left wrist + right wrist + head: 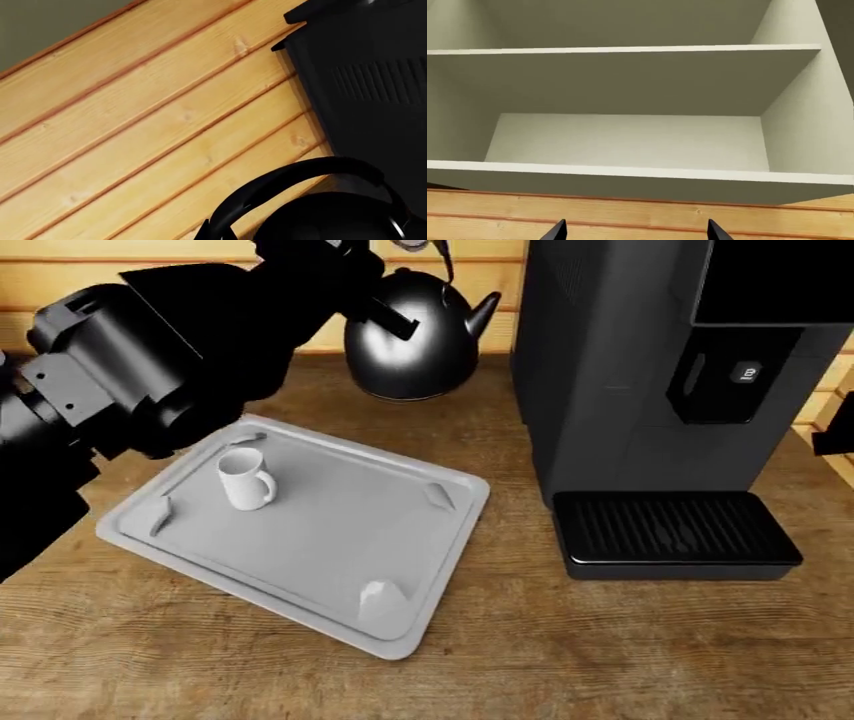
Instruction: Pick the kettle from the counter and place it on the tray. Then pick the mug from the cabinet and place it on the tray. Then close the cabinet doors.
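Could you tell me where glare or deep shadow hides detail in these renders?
Head view: a bright highlight glares on the kettle, while the left arm is near featureless black. Left wrist view: the coffee machine reads as flat dark. Right wrist view: evenly lit cabinet, soft shading.

Coffee machine (641,390) stood upright at the right of the worktop, tall and dark, its ribbed drip grate (674,528) at the base in front. Behind it ran a wall of pale wood planks (133,125) (horizontal grooves).

Kitchen; wood counter (641,640), coffee machine (627,390) at 2 o'clock, kettle (407,340) at 12; cabinet shelves (627,175) above plank wall (133,140)
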